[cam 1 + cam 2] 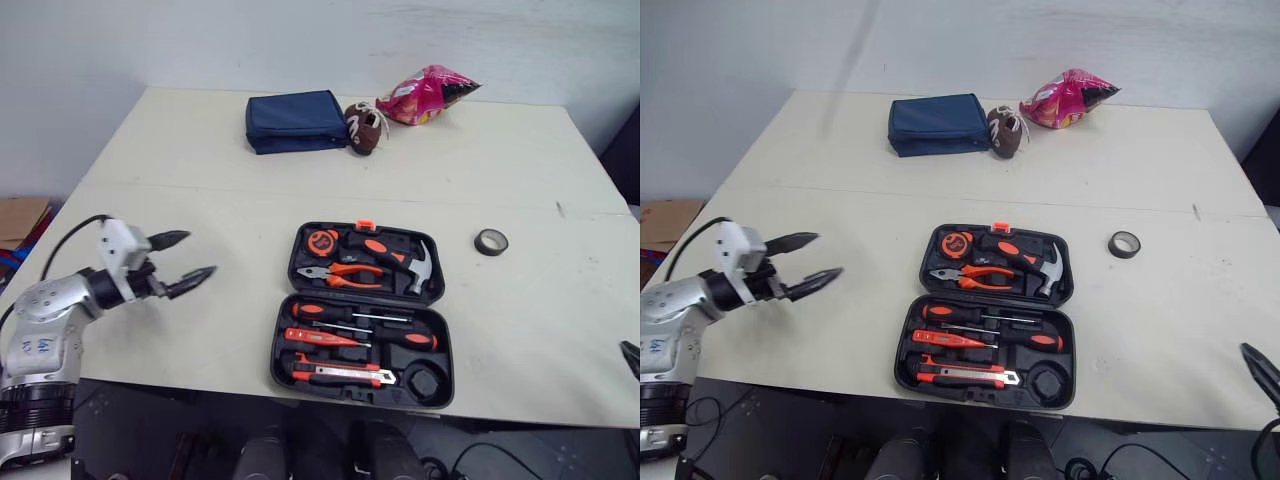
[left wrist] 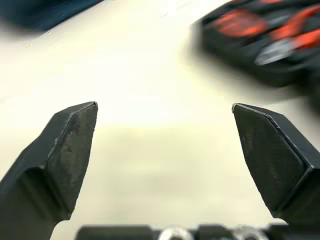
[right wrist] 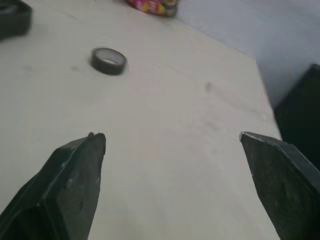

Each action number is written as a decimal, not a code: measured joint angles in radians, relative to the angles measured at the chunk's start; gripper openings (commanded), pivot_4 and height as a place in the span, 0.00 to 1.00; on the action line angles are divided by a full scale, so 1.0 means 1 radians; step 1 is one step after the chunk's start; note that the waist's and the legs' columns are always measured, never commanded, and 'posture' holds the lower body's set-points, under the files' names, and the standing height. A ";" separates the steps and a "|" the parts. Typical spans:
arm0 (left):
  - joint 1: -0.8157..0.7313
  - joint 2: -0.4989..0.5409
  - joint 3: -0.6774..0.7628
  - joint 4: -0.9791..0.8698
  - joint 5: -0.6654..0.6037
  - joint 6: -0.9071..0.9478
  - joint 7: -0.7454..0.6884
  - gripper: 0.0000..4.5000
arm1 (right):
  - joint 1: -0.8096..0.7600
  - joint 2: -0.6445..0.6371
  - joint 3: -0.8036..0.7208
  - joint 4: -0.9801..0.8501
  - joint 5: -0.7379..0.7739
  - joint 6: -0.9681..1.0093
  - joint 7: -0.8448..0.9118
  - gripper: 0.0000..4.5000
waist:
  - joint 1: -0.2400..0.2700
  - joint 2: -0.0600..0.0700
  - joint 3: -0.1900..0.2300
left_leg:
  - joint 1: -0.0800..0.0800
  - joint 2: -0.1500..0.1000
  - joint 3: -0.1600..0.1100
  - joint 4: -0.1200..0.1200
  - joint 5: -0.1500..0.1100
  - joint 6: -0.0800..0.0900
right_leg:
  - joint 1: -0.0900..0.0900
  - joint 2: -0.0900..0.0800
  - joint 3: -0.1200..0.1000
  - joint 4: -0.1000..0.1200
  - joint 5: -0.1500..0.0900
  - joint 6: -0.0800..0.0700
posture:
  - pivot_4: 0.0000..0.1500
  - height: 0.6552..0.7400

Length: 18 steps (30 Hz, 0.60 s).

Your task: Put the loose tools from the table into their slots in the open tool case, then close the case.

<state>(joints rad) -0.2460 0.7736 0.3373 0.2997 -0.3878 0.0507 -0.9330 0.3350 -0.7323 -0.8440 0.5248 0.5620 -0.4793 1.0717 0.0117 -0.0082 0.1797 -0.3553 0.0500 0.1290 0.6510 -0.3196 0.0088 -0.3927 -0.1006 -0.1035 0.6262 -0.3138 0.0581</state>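
Observation:
The black tool case (image 1: 447, 345) lies open near the table's front edge. Its far half holds a hammer (image 1: 415, 265), pliers (image 1: 340, 272) and a tape measure (image 1: 322, 241). Its near half holds screwdrivers (image 1: 365, 318), an orange knife (image 1: 335, 374) and a round recess (image 1: 425, 381). A roll of black tape (image 1: 491, 242) lies loose on the table, to the right of the case. My left gripper (image 1: 200, 254) hovers open and empty to the left of the case. My right gripper (image 3: 172, 137) is open and empty at the table's front right, with the tape roll (image 3: 109, 60) ahead of it.
At the back of the table lie a blue pouch (image 1: 296, 121), a small brown shoe (image 1: 365, 128) and a pink snack bag (image 1: 430, 95). A cardboard box (image 1: 20, 220) sits on the floor to the left. The table's front edge runs just in front of the case.

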 measured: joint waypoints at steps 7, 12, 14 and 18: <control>0.056 0.013 0.155 0.149 0.003 -0.075 0.125 0.99 | 0.045 0.039 -0.028 0.026 -0.014 0.010 -0.122 1.00 | -0.017 0.000 0.000 | 0.002 0.000 0.001 -0.002 -0.001 -0.004 | 0.000 -0.002 0.001 0.001 0.000 0.000 | 1.00 1.00; 0.117 -0.013 0.179 0.067 -0.022 -0.060 0.131 0.99 | 0.005 0.038 0.001 -0.053 -0.021 0.085 -0.178 1.00 | -0.020 0.000 0.000 | 0.003 0.000 0.002 -0.003 -0.002 -0.005 | 0.000 -0.003 0.002 0.001 0.000 0.000 | 1.00 1.00; 0.126 -0.036 0.166 0.012 -0.035 -0.040 0.131 0.99 | -0.039 0.031 0.034 -0.113 -0.020 0.116 -0.171 1.00 | -0.020 0.000 0.000 | 0.003 0.000 0.002 -0.003 -0.002 -0.006 | -0.001 -0.003 0.002 0.002 0.000 0.000 | 1.00 1.00; 0.134 -0.082 0.126 -0.172 -0.067 -0.002 0.131 0.99 | -0.172 -0.110 0.169 -0.204 -0.031 0.295 -0.150 1.00 | -0.024 0.001 0.000 | 0.002 -0.002 0.003 -0.002 -0.001 -0.004 | -0.001 -0.004 0.003 0.002 0.001 0.001 | 1.00 1.00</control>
<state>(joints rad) -0.1119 0.6919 0.4633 0.1274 -0.4546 0.0484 -0.8016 0.1627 -0.8421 -0.6750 0.3209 0.5309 -0.1843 0.9216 -0.0124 -0.0075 0.1798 -0.3530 0.0484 0.1324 0.6486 -0.3203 0.0047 -0.3937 -0.1048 -0.1009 0.6283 -0.3131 0.0590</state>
